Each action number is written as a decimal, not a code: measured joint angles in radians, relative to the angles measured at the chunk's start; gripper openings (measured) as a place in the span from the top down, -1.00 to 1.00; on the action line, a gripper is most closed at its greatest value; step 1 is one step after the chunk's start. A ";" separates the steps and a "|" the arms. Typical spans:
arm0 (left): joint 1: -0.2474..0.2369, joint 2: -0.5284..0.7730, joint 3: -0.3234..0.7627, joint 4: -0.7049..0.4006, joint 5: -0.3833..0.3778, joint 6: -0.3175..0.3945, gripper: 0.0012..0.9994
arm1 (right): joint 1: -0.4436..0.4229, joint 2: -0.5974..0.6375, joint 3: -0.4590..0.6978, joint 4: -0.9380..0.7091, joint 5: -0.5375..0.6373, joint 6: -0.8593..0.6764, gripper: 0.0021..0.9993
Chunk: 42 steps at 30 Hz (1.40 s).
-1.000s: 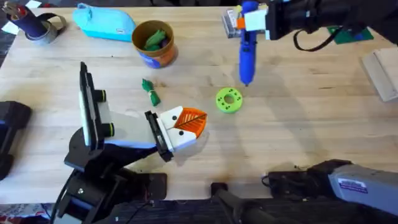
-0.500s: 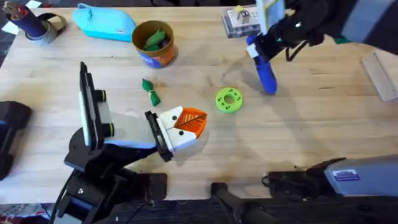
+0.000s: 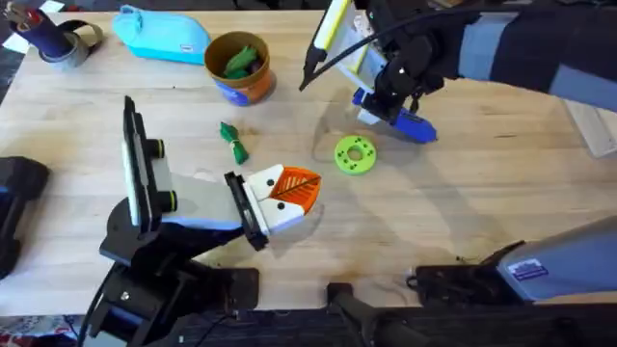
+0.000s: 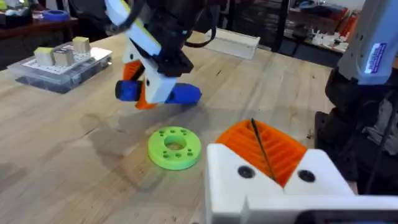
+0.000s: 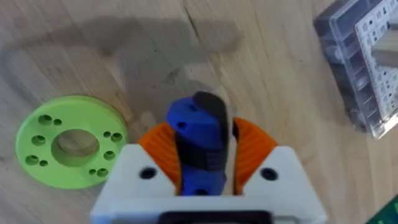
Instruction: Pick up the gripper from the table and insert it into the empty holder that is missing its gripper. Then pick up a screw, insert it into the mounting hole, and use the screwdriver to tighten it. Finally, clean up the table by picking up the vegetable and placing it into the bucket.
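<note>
My right gripper (image 3: 389, 104) is opening around the blue screwdriver (image 3: 413, 125), which is almost level, low over the table (image 3: 463, 193), just behind the lime-green disc (image 3: 355, 154). From the right wrist, the screwdriver (image 5: 198, 146) sits between the orange pads (image 5: 252, 146). My left gripper (image 3: 307, 190) rests at the table's middle, its orange ribbed fingers (image 4: 280, 149) pressed together in the white holder (image 3: 262, 210). A dark green vegetable (image 3: 233, 142) lies left of the disc. The bucket (image 3: 253, 89) stands behind it with green pieces inside.
A light blue pouch (image 3: 162, 35) and a tape roll (image 3: 60, 40) lie at the back left. A clear parts box (image 4: 59, 65) sits behind the right gripper. A thin black upright plate (image 3: 131, 159) stands on the left arm. A pale block (image 3: 596, 116) is at the right edge.
The right arm has swung the screwdriver from upright to almost level and lowered it toward the table near the green disc. The left arm, vegetable and bucket have not moved.
</note>
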 joint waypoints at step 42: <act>0.000 0.000 0.000 0.000 0.000 0.000 0.98 | 0.028 -0.385 0.004 -0.217 -0.074 0.736 -0.99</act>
